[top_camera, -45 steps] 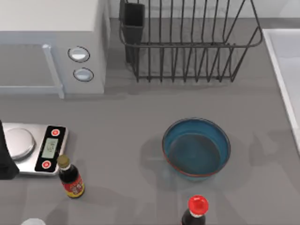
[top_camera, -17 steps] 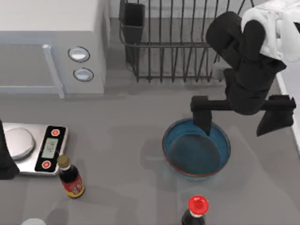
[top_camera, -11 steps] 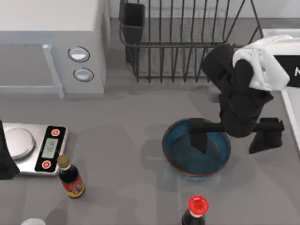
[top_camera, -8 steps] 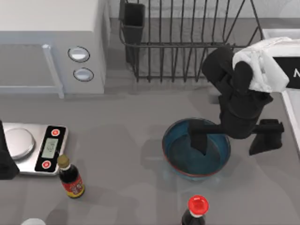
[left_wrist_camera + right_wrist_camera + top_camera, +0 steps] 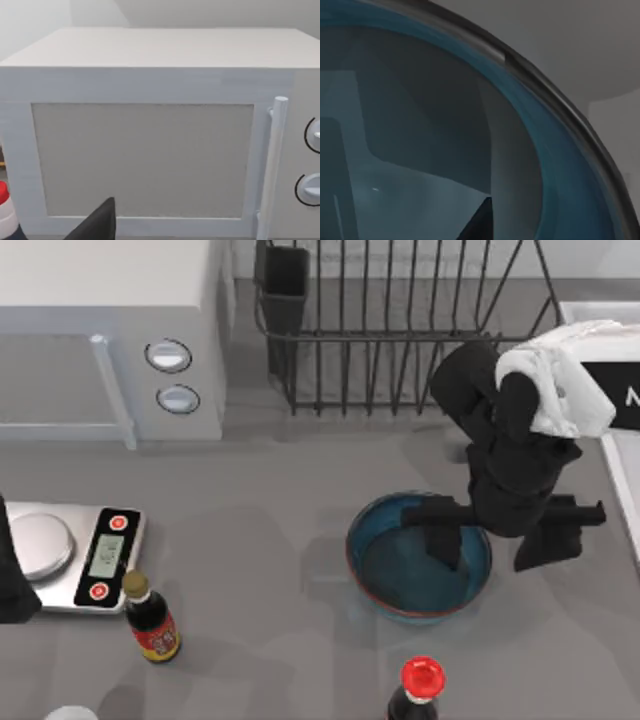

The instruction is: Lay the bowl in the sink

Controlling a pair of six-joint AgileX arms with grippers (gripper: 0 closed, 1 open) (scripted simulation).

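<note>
the right end effector (image 5: 497, 536) is drawing its fingers together across the right side of the bowl (image 5: 395, 570): half a second earlier the outer finger was standing well out toward the sink (image 5: 620, 480), and it is now sitting closer to the bowl's outside wall, while the inner finger is reaching a little farther right inside the basin of the bowl. compared with the earliest frame, where only the left arm was over the counter (image 5: 260, 510), the right arm is now hanging down over the bowl from the far right, in front of the black wire dish rack (image 5: 400, 340). the bowl itself is lying exactly where it was, near the middle of the counter.

the fingers are straddling the bowl's right rim, one inside and one outside, with a gap between them that looks wider than the wall, so i am reading the end effector as partly open and narrowing, not yet clamped. the right wrist view is looking down into the teal inside along the curved rim (image 5: 555, 110).

as for progress, the reach is done and the grasp is under way; the lift, the carry to the right and the setting down in the sink are all remaining. the left arm is staying parked at the left edge beside the kitchen scale (image 5: 75, 555), facing the microwave (image 5: 150, 150).
</note>
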